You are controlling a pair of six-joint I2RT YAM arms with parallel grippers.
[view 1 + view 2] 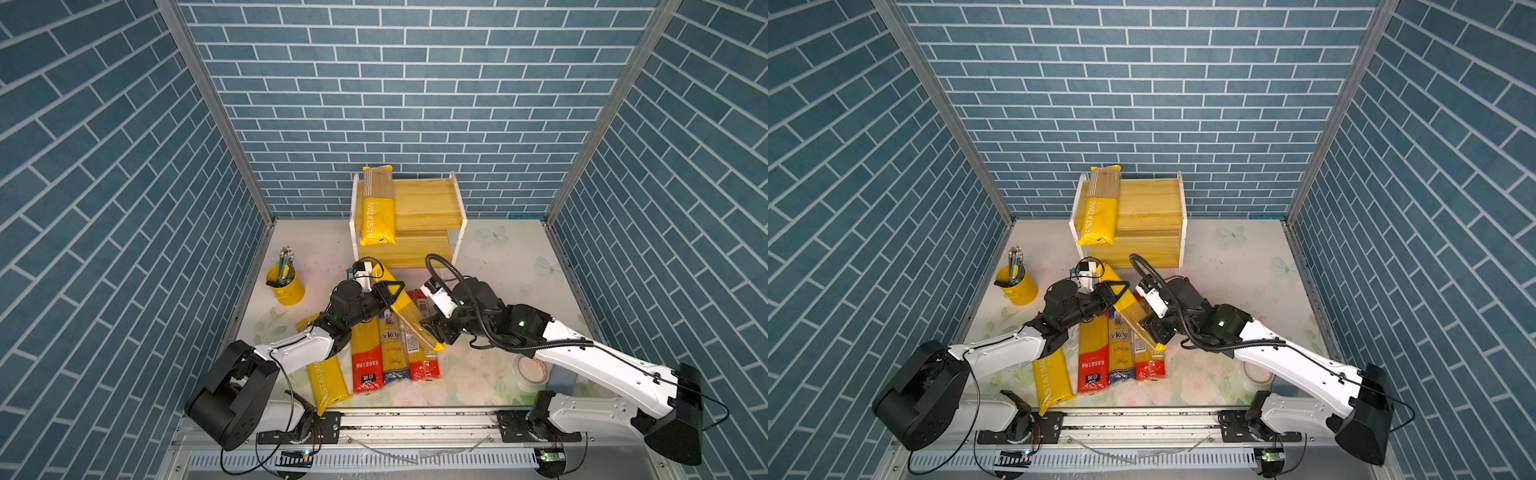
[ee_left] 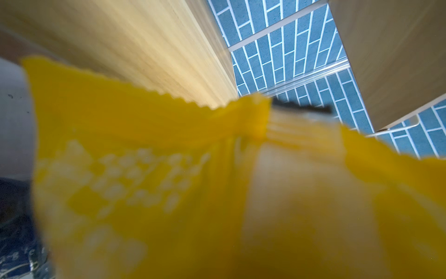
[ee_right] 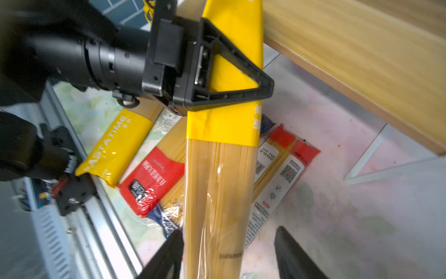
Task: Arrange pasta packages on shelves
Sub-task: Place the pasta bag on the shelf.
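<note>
Your pale floral tabletop (image 1: 498, 257) carries everything. At its far edge, against the blue brick wall, stands the two-tier rack of yellow wooden boards on a thin white frame (image 1: 428, 199). One yellow-and-tan PASTATIME spaghetti bag (image 1: 377, 208) lies on the left side of its top board, its yellow end overhanging the front. In front of the rack you have four long bags side by side on the tabletop: another PASTATIME bag (image 1: 326, 378) at the left, partly under your left arm, then a clear bag with red ends (image 1: 366, 361), a bag with dark blue ends (image 1: 392, 357) and a second red-ended bag (image 1: 424, 365). A third PASTATIME bag (image 3: 219, 181) slants across above them. Your left gripper (image 3: 260, 89) is clamped across its yellow end. Your right gripper (image 3: 229, 261) has its fingers spread to either side of the clear end, one at the bag's edge, the other apart from it. A yellow metal cup of pencils (image 1: 286, 284) stands at the left, near the side wall.
</note>
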